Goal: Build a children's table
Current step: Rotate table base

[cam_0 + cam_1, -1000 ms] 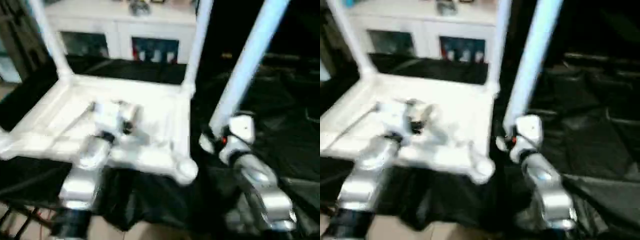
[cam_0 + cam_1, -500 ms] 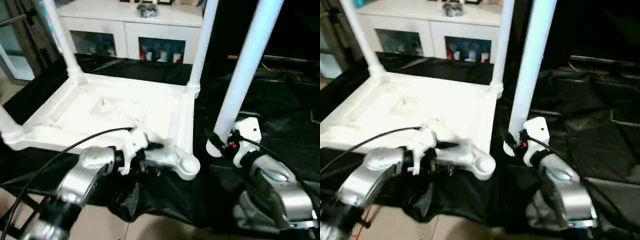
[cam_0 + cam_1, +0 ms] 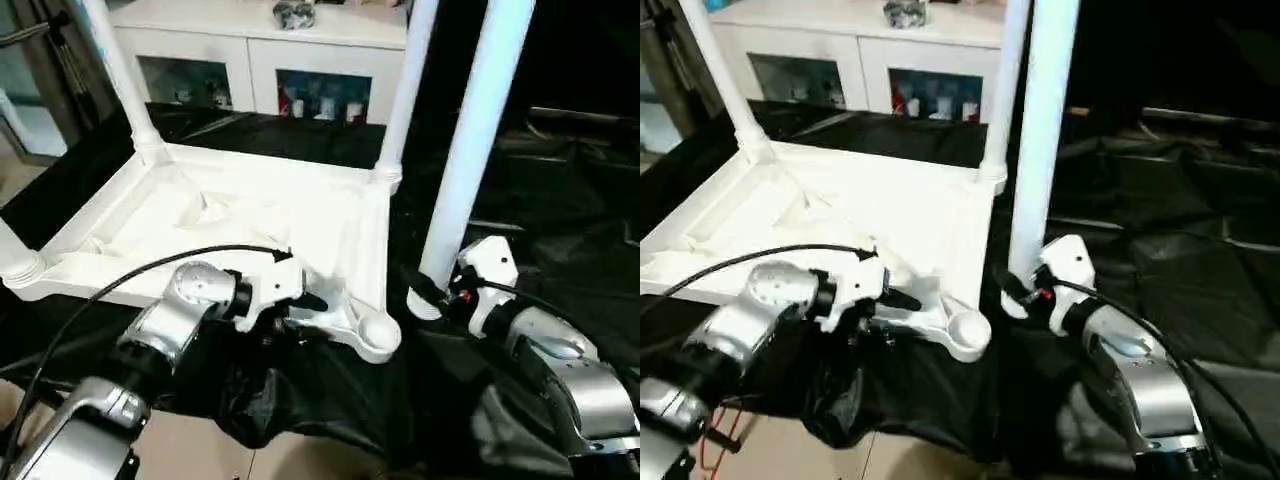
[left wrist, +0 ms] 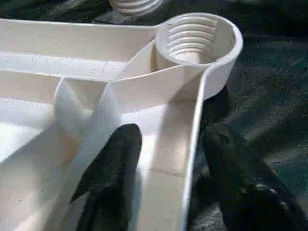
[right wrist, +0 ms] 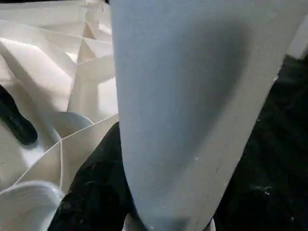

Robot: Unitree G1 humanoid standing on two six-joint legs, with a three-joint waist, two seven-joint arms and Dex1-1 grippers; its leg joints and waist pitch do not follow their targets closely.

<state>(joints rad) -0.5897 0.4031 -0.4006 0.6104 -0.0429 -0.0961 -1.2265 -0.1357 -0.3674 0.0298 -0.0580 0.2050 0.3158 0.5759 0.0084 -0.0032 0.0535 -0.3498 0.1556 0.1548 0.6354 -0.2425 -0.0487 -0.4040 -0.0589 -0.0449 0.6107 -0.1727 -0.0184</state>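
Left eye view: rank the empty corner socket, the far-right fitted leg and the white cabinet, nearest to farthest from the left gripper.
1. Empty corner socket, beside the left gripper, near corner.
2. Far-right fitted leg, upright at the tabletop's far corner.
3. White cabinet, behind the tabletop.

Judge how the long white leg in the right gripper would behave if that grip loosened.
The leg stands nearly upright and tall over the right gripper, so it would probably topple. Its round tube shape suggests it would roll on the black cloth. It looks stiff, smooth and possibly slippery.
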